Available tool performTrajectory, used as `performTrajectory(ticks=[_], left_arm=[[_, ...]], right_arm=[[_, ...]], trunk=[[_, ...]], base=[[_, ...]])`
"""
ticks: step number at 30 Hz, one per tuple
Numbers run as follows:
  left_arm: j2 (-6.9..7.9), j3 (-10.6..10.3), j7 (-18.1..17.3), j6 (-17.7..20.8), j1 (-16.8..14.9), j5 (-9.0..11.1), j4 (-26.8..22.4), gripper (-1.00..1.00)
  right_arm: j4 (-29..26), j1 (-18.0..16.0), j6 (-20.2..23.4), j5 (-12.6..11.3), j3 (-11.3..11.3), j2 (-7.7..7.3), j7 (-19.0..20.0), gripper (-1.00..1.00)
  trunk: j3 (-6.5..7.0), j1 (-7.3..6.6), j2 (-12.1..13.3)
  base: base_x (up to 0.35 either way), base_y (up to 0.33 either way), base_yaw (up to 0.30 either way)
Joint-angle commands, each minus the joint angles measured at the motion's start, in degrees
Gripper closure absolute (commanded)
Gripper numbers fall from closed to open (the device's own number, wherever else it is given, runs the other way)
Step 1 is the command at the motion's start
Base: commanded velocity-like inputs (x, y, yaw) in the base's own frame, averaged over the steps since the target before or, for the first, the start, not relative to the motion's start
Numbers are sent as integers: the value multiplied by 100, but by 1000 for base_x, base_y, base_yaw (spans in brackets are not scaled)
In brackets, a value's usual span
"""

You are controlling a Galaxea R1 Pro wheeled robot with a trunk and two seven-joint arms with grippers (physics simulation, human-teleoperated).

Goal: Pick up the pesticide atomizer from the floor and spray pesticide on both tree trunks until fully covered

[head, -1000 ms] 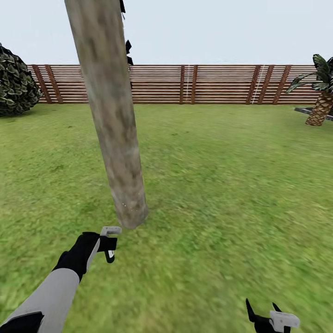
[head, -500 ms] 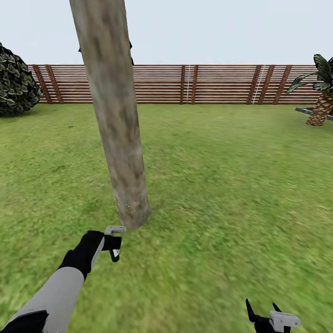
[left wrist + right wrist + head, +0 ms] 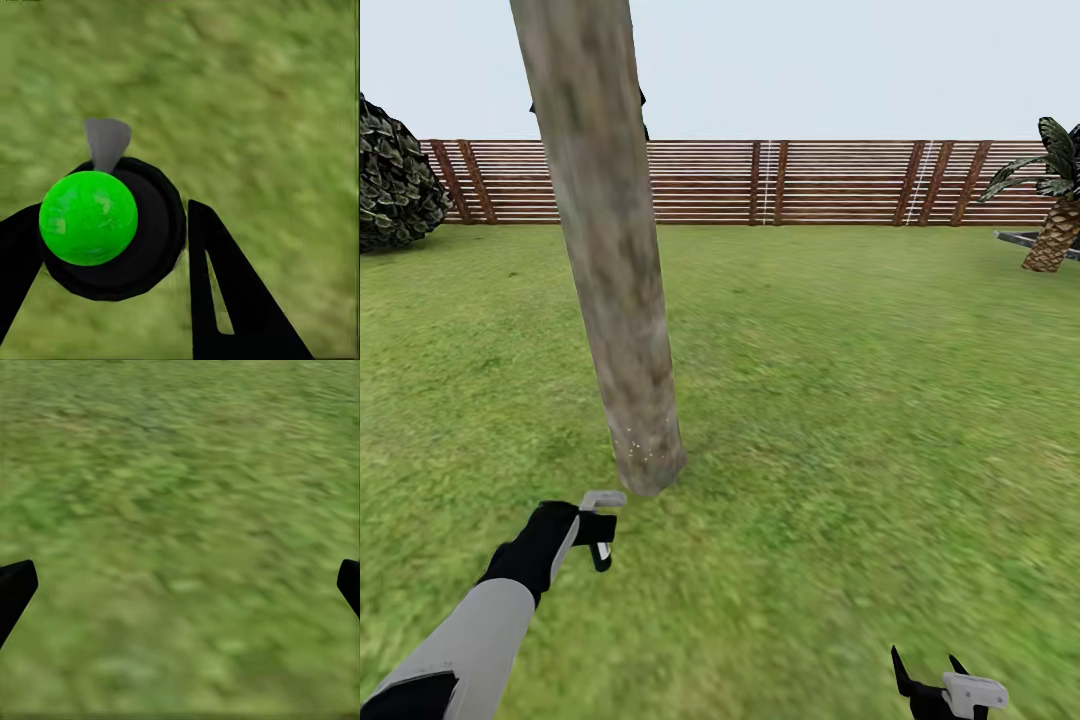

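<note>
A thick, pale mottled tree trunk (image 3: 610, 280) rises out of the grass just ahead of my left gripper (image 3: 600, 535), with a few pale specks near its base. That gripper is shut on the pesticide atomizer (image 3: 603, 500), whose grey nozzle points toward the trunk's foot. In the left wrist view the atomizer (image 3: 112, 240) is a round black body with a bright green top and a grey nozzle, held between the black fingers (image 3: 225, 300). My right gripper (image 3: 926, 660) hangs low over the lawn, open and holding nothing, its fingertips (image 3: 15, 585) far apart.
Green lawn (image 3: 840, 400) spreads all around. A brown slatted fence (image 3: 810, 180) closes the far side. A round dark bush (image 3: 390, 180) stands at the far left, and a palm-like plant (image 3: 1055, 220) at the far right.
The view shifted slightly, so the trunk sits a little further right. My left gripper with the atomizer has barely wavered near the trunk's base. The right arm has not moved.
</note>
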Motion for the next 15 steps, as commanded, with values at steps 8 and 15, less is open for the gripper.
performTrajectory(ticks=[8,15], left_arm=[[368,51,-3,12,7,-22,-1,100],[366,13,3,14,17,-1,-8,100]], right_arm=[[-8,0,-18,-7,0,1,0,-100],[-8,0,-26,-9,0,0,0,-100]], trunk=[[0,0,0],[0,0,0]], base=[[0,0,-28],[-67,0,-59]])
